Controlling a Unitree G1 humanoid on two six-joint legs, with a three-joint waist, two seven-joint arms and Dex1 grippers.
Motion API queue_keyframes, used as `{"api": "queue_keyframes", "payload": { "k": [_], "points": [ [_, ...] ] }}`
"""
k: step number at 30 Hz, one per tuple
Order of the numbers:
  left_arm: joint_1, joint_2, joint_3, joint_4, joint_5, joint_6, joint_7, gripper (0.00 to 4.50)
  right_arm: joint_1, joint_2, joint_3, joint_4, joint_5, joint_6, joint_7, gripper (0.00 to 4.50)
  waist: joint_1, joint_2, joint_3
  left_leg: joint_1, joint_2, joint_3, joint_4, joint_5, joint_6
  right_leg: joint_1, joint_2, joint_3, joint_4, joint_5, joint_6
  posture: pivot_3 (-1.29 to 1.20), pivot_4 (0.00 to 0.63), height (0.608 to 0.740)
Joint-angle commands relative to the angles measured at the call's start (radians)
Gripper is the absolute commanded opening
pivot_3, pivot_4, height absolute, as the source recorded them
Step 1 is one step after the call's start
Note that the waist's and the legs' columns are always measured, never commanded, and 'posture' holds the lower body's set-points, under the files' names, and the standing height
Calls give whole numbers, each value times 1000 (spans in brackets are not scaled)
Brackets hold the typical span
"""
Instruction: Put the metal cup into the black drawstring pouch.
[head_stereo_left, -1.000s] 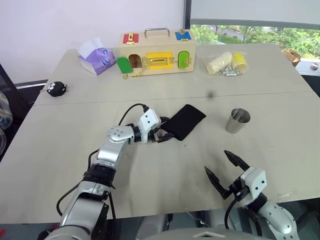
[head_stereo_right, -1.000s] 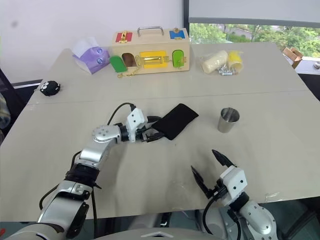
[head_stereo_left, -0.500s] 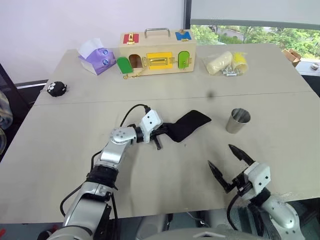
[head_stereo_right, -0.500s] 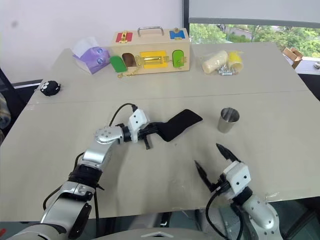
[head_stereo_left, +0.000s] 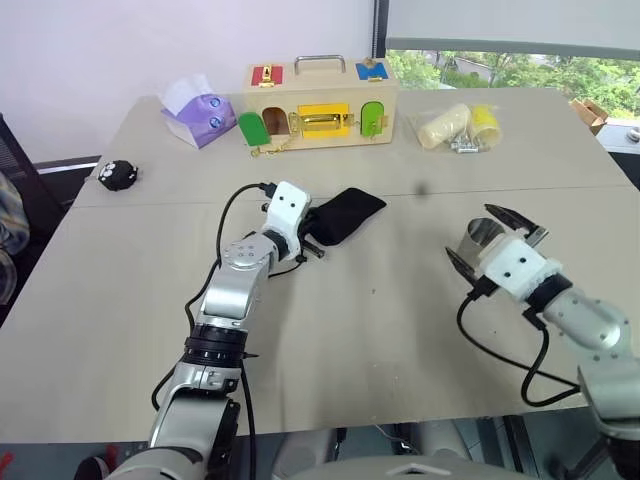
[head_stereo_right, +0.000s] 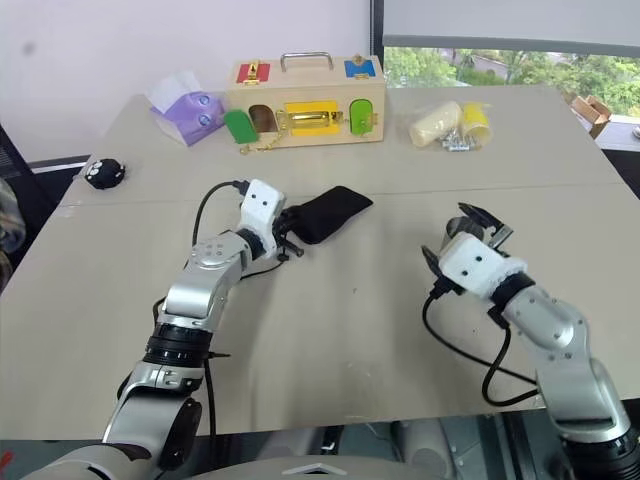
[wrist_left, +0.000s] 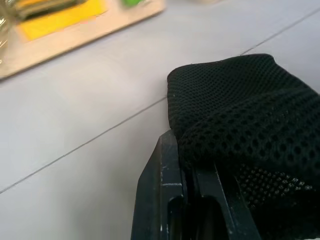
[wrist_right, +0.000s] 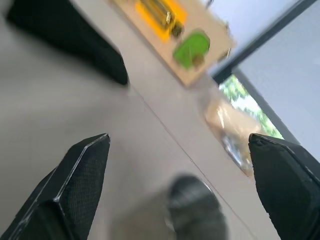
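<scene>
The black drawstring pouch (head_stereo_left: 345, 213) lies near the table's middle, and my left gripper (head_stereo_left: 308, 238) is shut on its near end. In the left wrist view the black fingers (wrist_left: 162, 195) pinch the mesh fabric of the pouch (wrist_left: 240, 125). The metal cup (head_stereo_left: 479, 238) stands upright to the right, partly hidden behind my right gripper (head_stereo_left: 492, 243). That gripper is open, with one finger on each side of the cup and slightly nearer to me. In the right wrist view the cup (wrist_right: 196, 205) is a blur between the spread fingertips (wrist_right: 75, 180).
A wooden latch box (head_stereo_left: 320, 98) stands at the back of the table, with a purple tissue pack (head_stereo_left: 195, 108) to its left. Plastic-wrapped rolls (head_stereo_left: 455, 125) lie at the back right. A small black fuzzy toy (head_stereo_left: 118, 174) sits at the far left.
My left gripper has shut on the pouch's near end and drawn it up and away from me. My right gripper has risen from the table's front edge, rolled and come up to the cup.
</scene>
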Motion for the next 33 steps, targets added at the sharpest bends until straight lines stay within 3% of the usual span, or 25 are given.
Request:
{"api": "queue_keyframes", "payload": {
  "k": [1, 6, 8, 17, 20, 24, 28, 33],
  "points": [
    [-37, -20, 2, -118, 36, 107, 90, 52, -37, -68, 1, -23, 9, 103, 86, 4500, 0, -1, 0, -1, 0, 0, 0, 0, 0, 0, 0, 0, 0, 0, 0, 0, 150, 740],
    [-38, -75, 3, -230, 56, 271, 186, 52, -2, -148, 44, -9, 1, 107, 166, 4500, 1, -1, 0, -5, 0, -2, 2, 0, 0, -2, -1, 0, 0, 0, 0, 0, 150, 740],
    [-30, -88, -10, -270, 73, 331, 216, 0, 11, -172, 52, 4, -13, 94, 179, 3976, 1, -1, 0, -6, 0, -2, 3, 0, 0, -2, -1, 0, 0, 0, 0, 0, 150, 740],
    [-14, -83, -61, -352, 95, 431, 236, 0, 39, -243, 13, 23, -34, 99, 205, 51, 2, -1, 0, -6, 0, -2, 5, 0, 0, -2, -2, 0, 0, 1, 2, 0, 150, 740],
    [-26, -88, -61, -351, 76, 460, 221, 0, 42, -238, -9, 2, 1, 167, 222, 19, 2, -1, 0, -6, 0, -2, 6, 0, 0, -2, -2, 0, 0, 1, 2, 0, 150, 740],
    [-43, -101, -44, -344, -22, 524, 124, 0, -32, -50, -41, -117, 208, 354, 207, 19, -1, -1, 0, -7, 0, -2, 6, 0, 0, -3, -1, 0, -1, 1, 2, 0, 150, 740],
    [-67, -133, -19, -376, -128, 564, 53, 0, -99, 112, 58, -244, 367, 486, 189, 19, 0, -1, 1, -8, 0, -4, 6, 0, 0, -3, -2, -1, 0, 1, 2, 0, 150, 740],
    [-91, -132, -18, -344, -139, 594, 77, 0, -179, 212, 163, -256, 391, 578, 96, 19, 0, -1, 0, -8, -1, -5, 7, 0, 0, -3, -2, -2, 0, 1, 2, 0, 150, 740]
  ]
}}
